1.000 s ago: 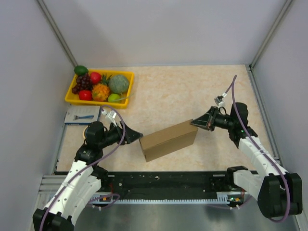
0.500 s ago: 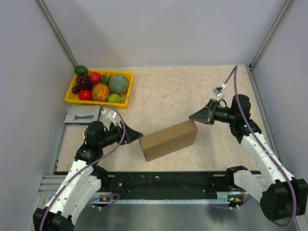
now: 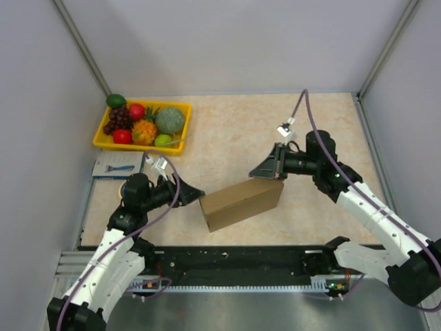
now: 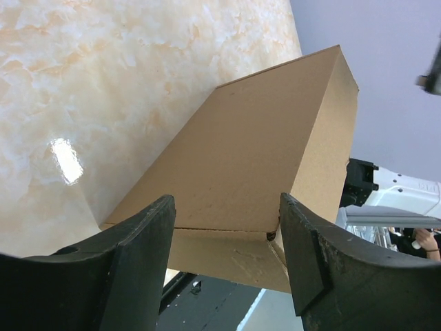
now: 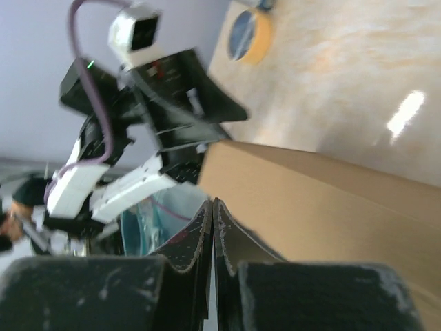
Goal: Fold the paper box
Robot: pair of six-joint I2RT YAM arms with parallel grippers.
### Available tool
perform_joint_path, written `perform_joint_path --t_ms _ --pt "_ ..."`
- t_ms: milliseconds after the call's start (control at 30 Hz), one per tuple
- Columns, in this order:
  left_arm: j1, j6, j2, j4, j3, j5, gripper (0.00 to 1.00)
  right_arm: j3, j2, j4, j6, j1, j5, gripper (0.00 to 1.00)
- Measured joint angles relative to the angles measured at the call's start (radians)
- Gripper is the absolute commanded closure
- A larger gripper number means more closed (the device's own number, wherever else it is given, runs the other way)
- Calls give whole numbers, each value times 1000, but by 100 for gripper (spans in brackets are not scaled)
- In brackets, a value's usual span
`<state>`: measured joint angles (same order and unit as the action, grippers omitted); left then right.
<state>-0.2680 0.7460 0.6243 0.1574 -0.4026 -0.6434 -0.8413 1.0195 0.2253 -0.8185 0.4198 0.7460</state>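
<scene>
Top view first: the paper box sits near the middle of the table, standing on its long narrow side, its long axis running from about 8 o'clock to 2 o'clock. And it looks like a box now, with walls up, lid down and no loose flaps or tabs sticking out anywhere I can see.

The left gripper is right at the box's 8 o'clock end with its jaws spread. In the wrist view the two fingers frame the box's near corner, though I can't tell whether the pads actually touch the cardboard. It doesn't read as a clamp.

The right gripper is over at the box's 1 o'clock corner, moving fast to the left, well above the lid's far edge. Its jaws are clenched tight together with nothing between them.

On progress, I'd call the folding nearly finished. The left wrist view shows a seam along the near end and a small dark gap at one corner, so that end may not be fully seated. A last press or tuck looks like all that's left.

The yellow tray of fruit and the small blue-white packet sit at 10 o'clock, well apart from the action.
</scene>
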Motion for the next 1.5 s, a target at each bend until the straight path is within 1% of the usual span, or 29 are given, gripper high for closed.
perform_joint_path --t_ms 67,167,267,333,467,733,800,933,1033,1100,1200,1233,1300,1333,1367,1400,1500 --pt "0 0 0 0 0 0 34 -53 27 -26 -14 129 -48 100" --pt "0 0 2 -1 0 -1 34 -99 114 -103 -53 346 -97 100" --pt "0 0 2 -3 0 -3 34 -141 240 -138 -73 481 -132 100" --pt "0 0 2 -3 0 -3 34 -161 321 -149 -80 532 -148 100" --pt "0 0 2 -3 0 -3 34 -176 399 -151 -87 555 -173 100" --pt "0 0 2 -3 0 -3 34 -237 446 -153 -81 599 -234 100" --pt "0 -1 1 -3 0 -3 34 -222 452 -164 -84 608 -255 100" --pt "0 -13 -1 17 0 -1 34 -137 447 -241 -120 621 -265 100" --pt "0 -13 0 24 0 4 33 -136 418 -208 -101 625 -306 100" --pt "0 -14 -1 29 0 3 30 -147 389 -149 -80 622 -334 94" --pt "0 -24 0 34 0 0 27 -170 304 -36 -48 608 -396 68" --pt "0 -35 0 39 -2 -1 24 -172 259 -3 -45 600 -417 53" --pt "0 -58 5 60 -13 1 22 -161 157 51 -52 576 -448 40" --pt "0 -76 14 78 -29 2 19 -145 89 65 -58 555 -459 27" --pt "0 -93 25 87 -46 2 18 -116 14 77 -71 530 -470 23" --pt "0 -108 43 89 -67 -1 17 -79 -62 85 -90 503 -481 21" --pt "0 -124 121 29 -109 -35 19 45 -233 109 -143 405 -489 21"
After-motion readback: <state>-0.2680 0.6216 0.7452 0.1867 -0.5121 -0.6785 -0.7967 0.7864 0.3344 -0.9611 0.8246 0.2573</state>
